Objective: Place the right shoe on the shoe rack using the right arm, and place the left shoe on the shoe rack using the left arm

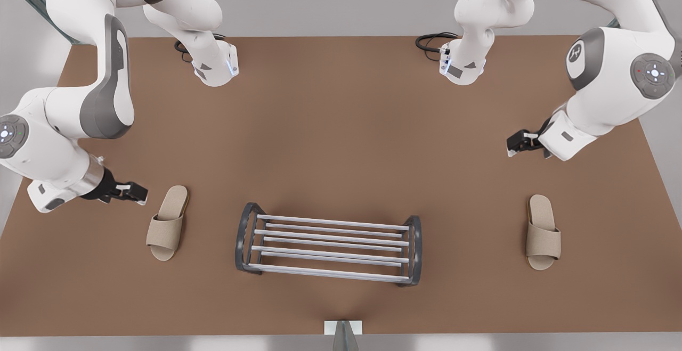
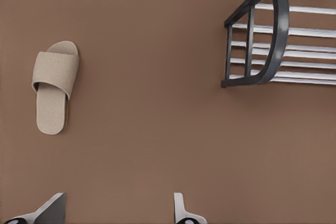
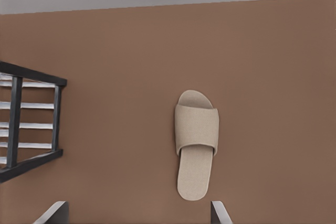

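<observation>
Black two-finger right tool spread wide, beige fabric open-toe right shoe near at its 5 o'clock on brown surface, one silver-barred, dark-framed shoe rack, matching beige left shoe at 4 o'clock of spread black left tool, two slippers, two tools

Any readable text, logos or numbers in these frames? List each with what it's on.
No text can be read anywhere.
Left arm: small white emblem on its grey joint cover, too small to read.
Left end effector near the left shoe, right end effector near the right shoe: both open, unmarked.
Shoe rack, table: no markings.
</observation>
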